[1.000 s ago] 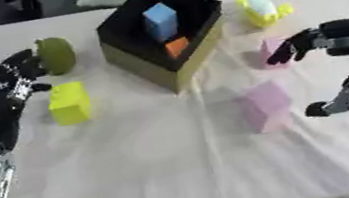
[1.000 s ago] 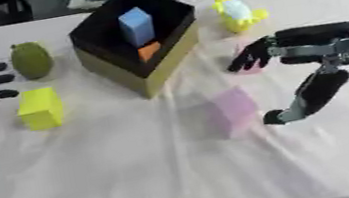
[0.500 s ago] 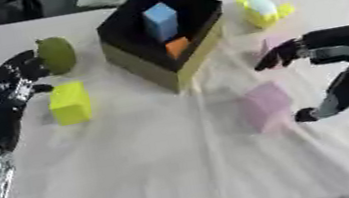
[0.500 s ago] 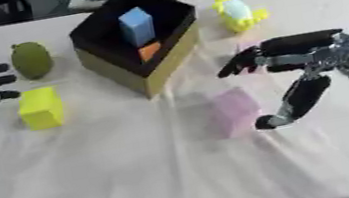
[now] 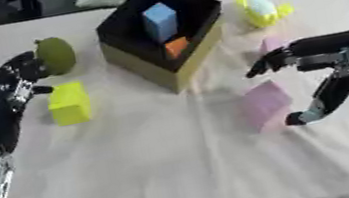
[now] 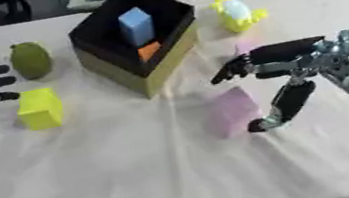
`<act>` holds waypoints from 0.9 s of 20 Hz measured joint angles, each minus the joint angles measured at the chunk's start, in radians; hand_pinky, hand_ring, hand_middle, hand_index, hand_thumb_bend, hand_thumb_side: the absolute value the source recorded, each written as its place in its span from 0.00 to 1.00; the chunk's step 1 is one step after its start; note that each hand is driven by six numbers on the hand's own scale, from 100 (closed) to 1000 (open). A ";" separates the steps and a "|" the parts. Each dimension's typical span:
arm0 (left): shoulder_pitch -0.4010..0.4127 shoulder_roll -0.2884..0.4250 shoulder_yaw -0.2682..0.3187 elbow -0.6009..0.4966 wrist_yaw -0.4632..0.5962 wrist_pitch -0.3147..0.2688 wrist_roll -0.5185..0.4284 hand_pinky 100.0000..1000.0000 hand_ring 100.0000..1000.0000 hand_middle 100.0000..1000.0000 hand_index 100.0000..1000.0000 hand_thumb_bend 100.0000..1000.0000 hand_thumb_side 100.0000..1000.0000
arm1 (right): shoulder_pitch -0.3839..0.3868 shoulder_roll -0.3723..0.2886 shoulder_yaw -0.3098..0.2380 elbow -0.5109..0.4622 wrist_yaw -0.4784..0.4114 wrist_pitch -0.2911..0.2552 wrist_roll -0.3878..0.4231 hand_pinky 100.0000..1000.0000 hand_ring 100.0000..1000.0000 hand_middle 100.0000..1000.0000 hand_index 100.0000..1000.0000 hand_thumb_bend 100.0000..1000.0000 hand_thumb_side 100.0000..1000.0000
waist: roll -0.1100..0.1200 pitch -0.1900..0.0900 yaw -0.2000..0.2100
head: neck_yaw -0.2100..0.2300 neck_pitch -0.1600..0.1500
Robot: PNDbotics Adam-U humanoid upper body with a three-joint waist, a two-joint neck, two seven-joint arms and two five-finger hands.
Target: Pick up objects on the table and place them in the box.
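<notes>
At the near part of the table [image 5: 139,188], only bare cloth is seen. A little further, in the right centre of the frame, the pink block [image 6: 235,110] lies on the cloth. The right hand [image 6: 284,72] is spread above and beside it: the fingers [image 6: 243,63] are stretched toward the left over the block, and the thumb [image 6: 281,106] hangs down at the block's right side, its tip close to the cloth. Nothing is grasped; the hand is released and only brackets the block. It cannot be told whether the thumb touches it.

The block is judged to be light foam, a little soft, with flat matte faces that should not slip. It is probably best taken by two opposite flat sides, thumb on the right face and fingers on the left one.

At the left edge, the left hand [image 5: 19,79] rests released, fingers relaxed, between the yellow block [image 5: 70,103] and the green round thing [image 5: 54,55] in the upper left.

A smaller pink piece [image 5: 273,44] is partly hidden behind the right hand's fingers. In the upper centre the box [image 5: 142,68] stands open, with a blue block [image 5: 159,19] and an orange piece [image 5: 176,47] already inside. To its right, in the upper right, a yellow and pale toy [image 5: 261,5] lies.
</notes>
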 measured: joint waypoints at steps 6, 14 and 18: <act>0.000 0.000 0.000 0.000 0.000 -0.001 -0.002 0.63 0.74 0.72 0.84 0.42 0.56 | 0.001 0.022 0.001 0.059 0.032 -0.013 -0.007 0.82 0.88 0.85 0.94 0.32 0.16 | 0.000 0.000 0.001 | 0.000 0.001; 0.000 -0.001 -0.001 0.000 0.003 0.000 -0.004 0.63 0.74 0.72 0.84 0.41 0.56 | 0.002 0.053 -0.020 0.140 0.073 -0.027 -0.081 0.77 0.80 0.71 0.85 0.26 0.13 | 0.000 0.000 0.002 | -0.001 0.004; 0.000 -0.001 -0.001 0.000 0.003 0.000 -0.004 0.63 0.74 0.72 0.84 0.41 0.56 | 0.001 0.067 -0.031 0.162 0.082 -0.036 -0.144 0.74 0.76 0.64 0.80 0.20 0.10 | 0.000 0.000 0.002 | -0.001 0.008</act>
